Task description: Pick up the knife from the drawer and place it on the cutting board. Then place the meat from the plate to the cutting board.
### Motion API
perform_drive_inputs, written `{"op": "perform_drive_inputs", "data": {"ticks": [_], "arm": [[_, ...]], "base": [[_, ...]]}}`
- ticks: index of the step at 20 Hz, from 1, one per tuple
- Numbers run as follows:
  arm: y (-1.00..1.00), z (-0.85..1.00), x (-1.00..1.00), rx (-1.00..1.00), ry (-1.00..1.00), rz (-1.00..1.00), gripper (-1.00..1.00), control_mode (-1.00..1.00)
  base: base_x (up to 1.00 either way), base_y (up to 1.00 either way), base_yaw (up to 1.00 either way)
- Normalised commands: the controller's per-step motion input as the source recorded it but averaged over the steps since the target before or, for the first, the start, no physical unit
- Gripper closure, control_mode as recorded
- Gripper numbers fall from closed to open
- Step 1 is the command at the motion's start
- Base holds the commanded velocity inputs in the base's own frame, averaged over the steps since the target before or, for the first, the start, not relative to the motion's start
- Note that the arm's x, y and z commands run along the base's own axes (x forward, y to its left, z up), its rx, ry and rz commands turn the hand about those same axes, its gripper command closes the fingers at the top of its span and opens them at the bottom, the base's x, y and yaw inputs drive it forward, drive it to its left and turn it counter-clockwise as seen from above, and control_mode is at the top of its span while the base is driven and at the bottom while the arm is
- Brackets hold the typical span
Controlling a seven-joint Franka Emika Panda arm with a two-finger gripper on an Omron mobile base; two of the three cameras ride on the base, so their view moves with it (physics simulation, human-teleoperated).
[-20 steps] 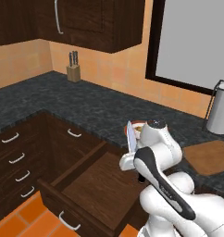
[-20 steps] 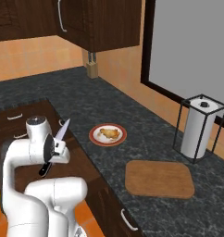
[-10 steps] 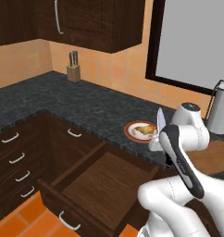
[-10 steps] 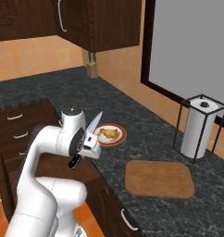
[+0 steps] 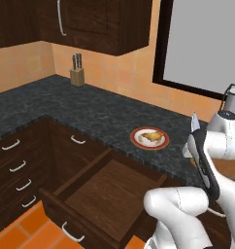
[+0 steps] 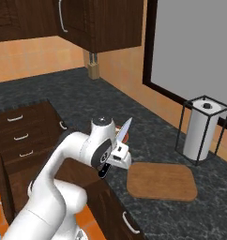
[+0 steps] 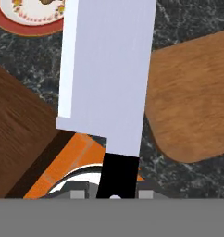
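Note:
My gripper [image 6: 115, 157] is shut on the knife, holding its black handle [image 7: 117, 172]. The pale blade [image 6: 125, 131] points up and away. In the hand view the blade [image 7: 107, 74] hangs over the counter between the plate [image 7: 26, 21] and the cutting board [image 7: 192, 102]. The light-brown board [image 6: 162, 181] lies bare on the dark counter, just right of the gripper. The meat [image 5: 151, 137] sits on the red-rimmed plate [image 5: 138, 142], left of the gripper [image 5: 197, 146]. The wide drawer [image 5: 109, 194] stands pulled open below the counter edge.
A paper towel roll in a black wire holder [image 6: 202, 127] stands behind the board. A tan knife block [image 5: 77, 75] is far back by the wall. Narrower stacked drawers [image 5: 17, 168] are on the left. Dark upper cabinets [image 5: 97, 22] hang above the counter.
The arm has swung right from above the open drawer, carrying the knife past the plate to a spot beside the cutting board. The plate and meat have not moved.

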Motion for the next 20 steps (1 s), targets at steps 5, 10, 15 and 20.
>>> {"op": "perform_drive_inputs", "data": {"ticks": [5, 10, 15, 20], "arm": [[-1.00, -0.05, 0.34, -0.07, 0.04, -0.05, 1.00, -1.00], [-1.00, -0.31, 0.08, -0.07, 0.03, -0.01, 1.00, -1.00], [-1.00, -0.33, 0.11, -0.02, 0.11, -0.03, 1.00, -1.00], [-0.92, -0.37, 0.42, 0.00, 0.07, 0.00, 1.00, -1.00]], "base": [[0.00, 0.00, 0.00], [0.00, 0.00, 0.00], [0.00, 0.00, 0.00], [0.00, 0.00, 0.00]]}}
